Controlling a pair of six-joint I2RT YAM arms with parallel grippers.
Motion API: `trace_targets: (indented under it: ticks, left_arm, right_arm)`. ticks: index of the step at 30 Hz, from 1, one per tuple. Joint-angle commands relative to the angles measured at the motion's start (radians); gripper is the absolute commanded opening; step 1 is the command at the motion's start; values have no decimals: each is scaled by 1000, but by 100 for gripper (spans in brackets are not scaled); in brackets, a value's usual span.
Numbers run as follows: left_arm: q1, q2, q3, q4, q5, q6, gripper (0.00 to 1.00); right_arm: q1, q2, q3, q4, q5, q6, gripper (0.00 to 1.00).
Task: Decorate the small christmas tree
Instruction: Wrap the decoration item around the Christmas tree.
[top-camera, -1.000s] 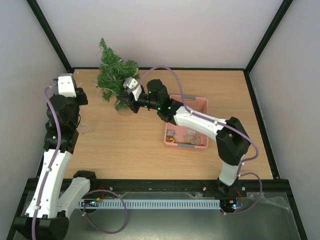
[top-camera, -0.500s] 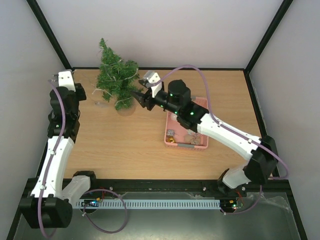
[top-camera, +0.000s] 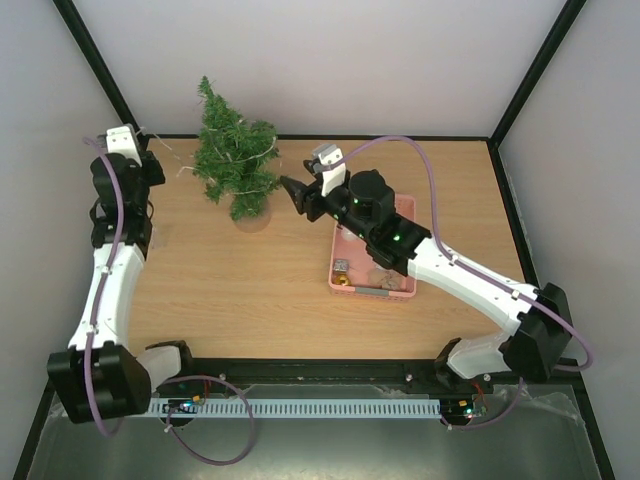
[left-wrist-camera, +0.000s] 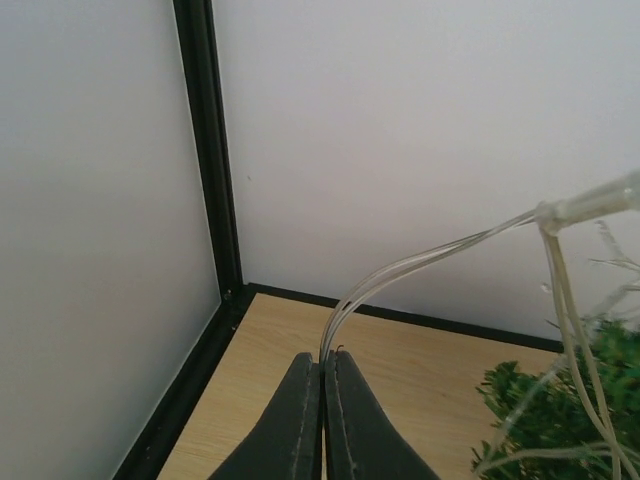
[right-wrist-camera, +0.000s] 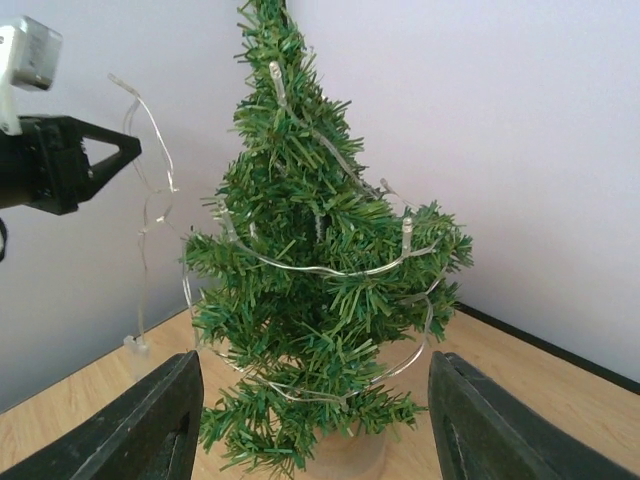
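Tree (top-camera: 236, 160) — just beyond right gripper (top-camera: 289, 187)

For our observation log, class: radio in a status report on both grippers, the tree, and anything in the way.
Left gripper shut on clear light string. Right gripper open, empty, facing small christmas tree. String looped round tree. Nothing between them.

Left arm (top-camera: 108, 290) is stretched up the left side toward the far corner. Its wrist is bent so the left gripper (left-wrist-camera: 322, 368) points right, jaws pressed together on a thin clear wire (left-wrist-camera: 400, 268). Right arm (top-camera: 470, 282) has its elbow low near the front edge and the forearm reaches diagonally left. The right gripper (top-camera: 292, 190) aims left, jaws spread wide, gripping nothing.
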Motion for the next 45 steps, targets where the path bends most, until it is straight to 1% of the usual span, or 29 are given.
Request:
trace_targets:
  ticks: [1,10,14,18,22,32,33,36,39,41,42,45]
  left_arm:
    - [35,63,64,34,53,-24,2]
    - [44,74,-38,9,93,-37,2]
    - [53,88,-14,21,128,-47,2]
    - [54,119,44,80,208,-40,2]
    - [53,165,70,188,294,-33,2]
    - [53,271,117,360,370,-26,2]
    - [53,277,118,379,382,-25,2]
    - [54,297,119,408,404,-37,2]
    - [52,300,108,420,412,-57,2]
    - [53,300,95,422,413,-77,2]
    - [49,298,85,423,413,-92,2]
    - [40,288,51,439,422,-113,2]
  right_arm:
    - [3,-59,-3,35,46,10,60]
    - [4,-92,-64,64,95,0,60]
    - [4,-126,-88,68,111,-3,60]
    - [4,-159,-94,65,132,-13,60]
    - [4,-173,-103,80,136,-13,60]
    - [3,-174,-98,83,140,8,60]
    - [3,-171,-101,85,141,25,60]
    - [3,-150,-105,68,142,155,59]
    - [4,-109,-131,85,57,298,54]
    - [3,-72,-164,126,34,414,48]
    - [5,-47,-174,129,48,486,46]
    - [5,35,-175,115,95,718,43]
